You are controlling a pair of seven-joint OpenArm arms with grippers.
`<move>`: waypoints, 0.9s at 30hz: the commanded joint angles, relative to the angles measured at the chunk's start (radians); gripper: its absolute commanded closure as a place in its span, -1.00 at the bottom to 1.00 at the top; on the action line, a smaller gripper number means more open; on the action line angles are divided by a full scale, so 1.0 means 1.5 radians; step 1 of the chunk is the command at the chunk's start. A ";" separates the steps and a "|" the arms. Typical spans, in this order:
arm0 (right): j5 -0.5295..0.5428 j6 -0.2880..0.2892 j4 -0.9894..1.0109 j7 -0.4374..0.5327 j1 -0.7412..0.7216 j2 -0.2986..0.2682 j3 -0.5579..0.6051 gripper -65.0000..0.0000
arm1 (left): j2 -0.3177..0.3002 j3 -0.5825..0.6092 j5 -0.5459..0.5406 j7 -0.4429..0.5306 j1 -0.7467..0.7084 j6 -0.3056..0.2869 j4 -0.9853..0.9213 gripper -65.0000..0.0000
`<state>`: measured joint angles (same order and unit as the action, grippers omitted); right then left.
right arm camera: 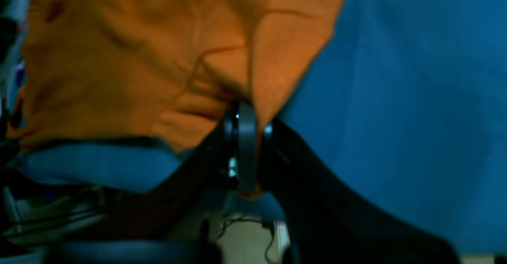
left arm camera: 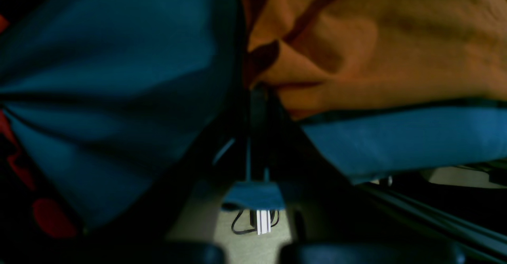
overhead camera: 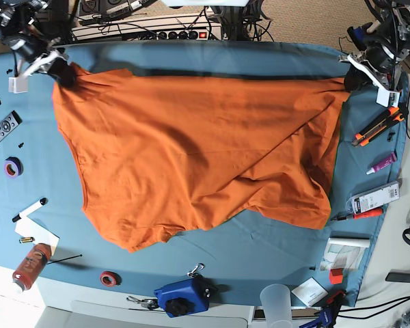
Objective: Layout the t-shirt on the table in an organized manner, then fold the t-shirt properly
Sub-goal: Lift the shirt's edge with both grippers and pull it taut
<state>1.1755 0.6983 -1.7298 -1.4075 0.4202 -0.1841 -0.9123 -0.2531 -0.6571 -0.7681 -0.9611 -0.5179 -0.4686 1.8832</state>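
Both grippers pinch far corners of the t-shirt [overhead camera: 198, 157]: the right gripper [overhead camera: 63, 74] and the left gripper [overhead camera: 348, 80]. It is held spread over the table [overhead camera: 273, 246], its far edge lifted. A marker [overhead camera: 29, 209], tape roll [overhead camera: 13, 167] and remote [overhead camera: 3, 130] line the margin.

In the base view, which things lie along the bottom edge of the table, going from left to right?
Red bottle → red tape roll → blue device → clear plastic cup, all near the table edge.
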 commanded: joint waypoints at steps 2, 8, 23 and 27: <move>0.009 0.000 -0.012 0.007 0.017 -0.019 -0.004 1.00 | -0.009 -0.006 -0.010 -0.014 -0.002 -0.002 0.009 1.00; 0.010 0.000 -0.012 0.007 0.023 -0.018 -0.003 1.00 | -0.009 -0.006 -0.080 -0.111 -0.035 -0.001 0.010 1.00; 0.044 0.000 -0.012 0.007 -0.011 -0.018 -0.004 1.00 | -0.009 -0.006 -0.110 -0.056 -0.024 -0.003 0.021 1.00; 0.044 0.000 -0.012 0.007 -0.046 -0.018 -0.004 1.00 | -0.009 -0.006 -0.127 -0.057 0.006 -0.003 0.021 1.00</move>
<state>1.2152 0.6971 -1.7329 -1.4139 0.3504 -0.1936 -0.9115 -0.2527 -0.6571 -0.9352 -1.0615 -0.5053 -0.4690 1.8988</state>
